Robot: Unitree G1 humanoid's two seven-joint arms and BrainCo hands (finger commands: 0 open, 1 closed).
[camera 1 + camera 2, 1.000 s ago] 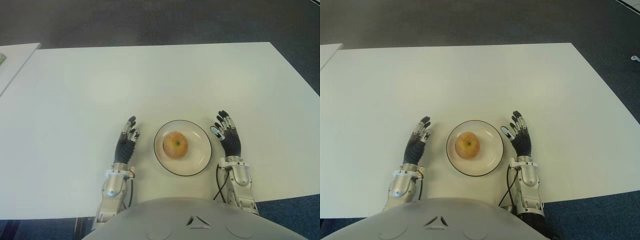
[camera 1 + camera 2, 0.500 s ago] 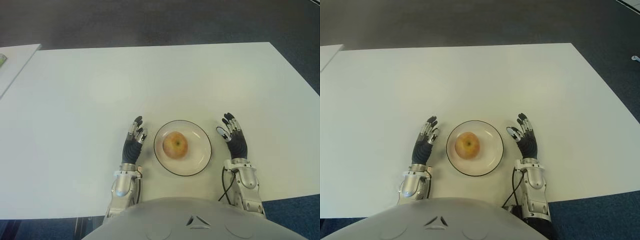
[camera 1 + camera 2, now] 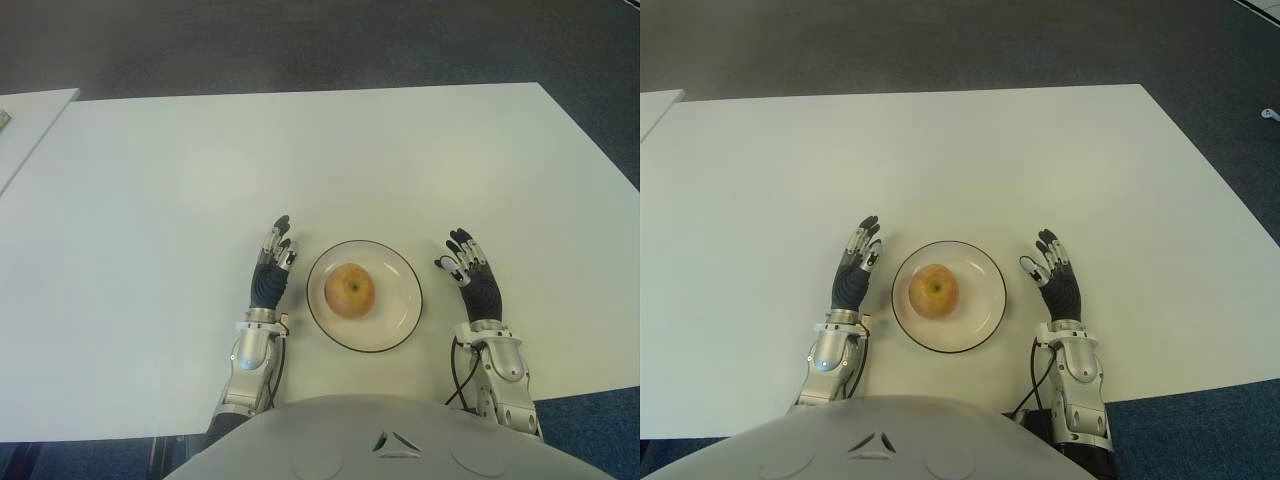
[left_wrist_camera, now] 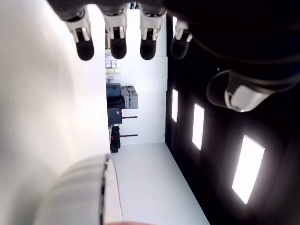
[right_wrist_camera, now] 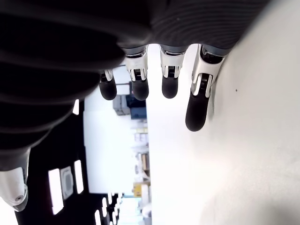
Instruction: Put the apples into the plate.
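Hands (image 3: 270, 275) beside plated apple (image 3: 349, 290)

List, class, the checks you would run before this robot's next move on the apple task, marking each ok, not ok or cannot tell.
1. Yellow-red apple lies inside the round white plate with the dark rim: ok.
2. Left hand, left of the plate, fingers extended, holding nothing: ok.
3. Right hand, right of the plate, fingers extended, holding nothing: ok.
4. No other apple visible on the white table: ok.
5. Hands lifted off the table: cannot tell.
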